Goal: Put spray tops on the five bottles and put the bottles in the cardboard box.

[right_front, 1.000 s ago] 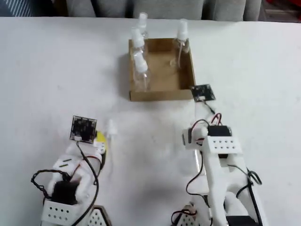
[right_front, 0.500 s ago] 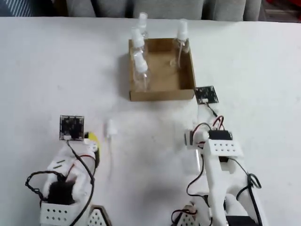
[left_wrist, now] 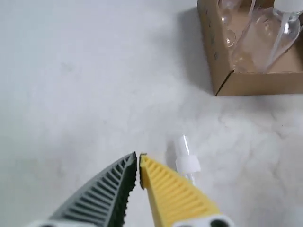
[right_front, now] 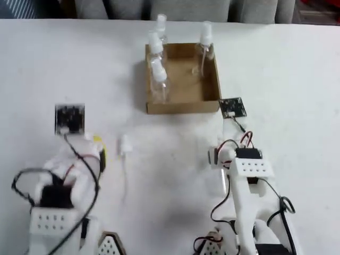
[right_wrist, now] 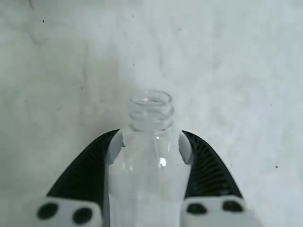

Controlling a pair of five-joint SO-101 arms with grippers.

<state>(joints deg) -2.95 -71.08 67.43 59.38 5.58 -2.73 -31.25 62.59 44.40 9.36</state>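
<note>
- Your left gripper (left_wrist: 138,160) was closed on nothing: its grey ridged finger and yellow ridged finger met at the tips, just above the white table (right_front: 287,69).
- The loose white plastic spray top (left_wrist: 186,158) lay flat on the table, outside the closed jaws and just beside the yellow finger. You could not tell whether the two touched.
- In the high view, that spray top sat between the left arm (right_front: 58,196) and the open brown cardboard box (right_front: 183,109). Its thin dip tube ran back toward the arms' side of the table.
- Your right gripper (right_wrist: 150,137) was clamped on a clear plastic bottle (right_wrist: 149,179). One black finger pressed each shoulder of the bottle, just below the neck.
- The held bottle carried no spray top. Its threaded neck was open and pointed out past the fingertips, over bare table.
- In the high view, the right arm (right_front: 249,170) stood on the near side of the box, beside the box's near right corner.
- The box held four clear bottles fitted with white spray tops (right_front: 158,79). Three stood along its left wall and one stood by its far right corner.
- The loose spray top and the held bottle were well apart, one at each arm.
</note>
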